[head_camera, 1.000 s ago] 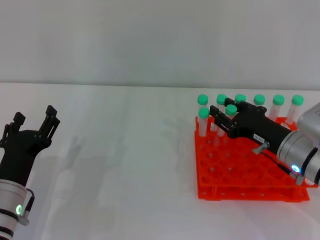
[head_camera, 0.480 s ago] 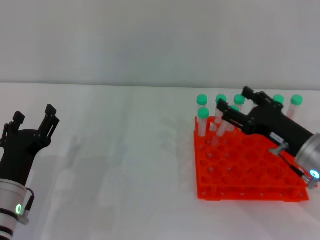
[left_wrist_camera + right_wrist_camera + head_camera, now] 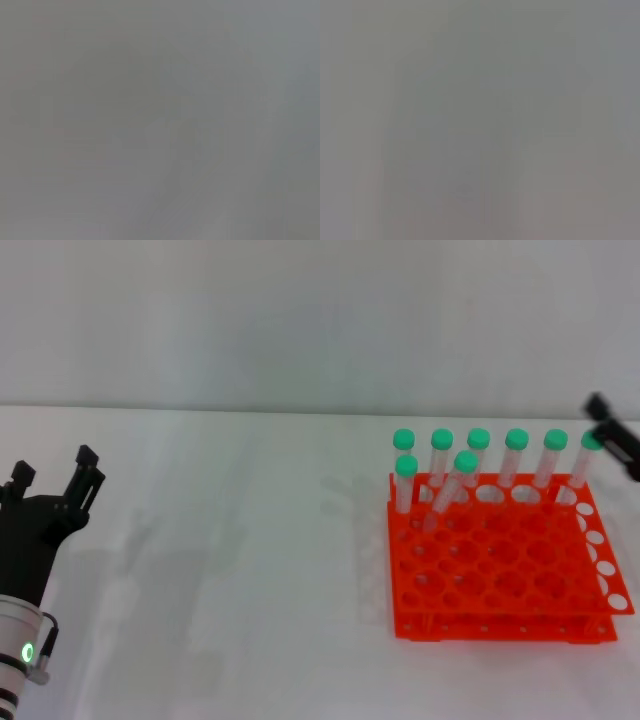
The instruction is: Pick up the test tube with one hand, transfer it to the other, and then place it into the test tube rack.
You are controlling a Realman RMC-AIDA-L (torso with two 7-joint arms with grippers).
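The orange-red test tube rack stands on the white table at the right. Six green-capped tubes stand in its back row, and one more stands at the left just in front. The test tube leans tilted in a hole near the rack's back left, free of any hand. My right hand shows only as black fingertips at the right edge, spread apart, empty, off the rack's back right corner. My left hand, on its silver-grey forearm, is open and empty at the lower left. Both wrist views show only blank grey.
The white table stretches between my left hand and the rack. A pale wall rises behind the table. Many front holes of the rack hold nothing.
My right hand has let go of the tilted tube and drawn back to the right, almost out of view. My left hand has shifted slightly left.
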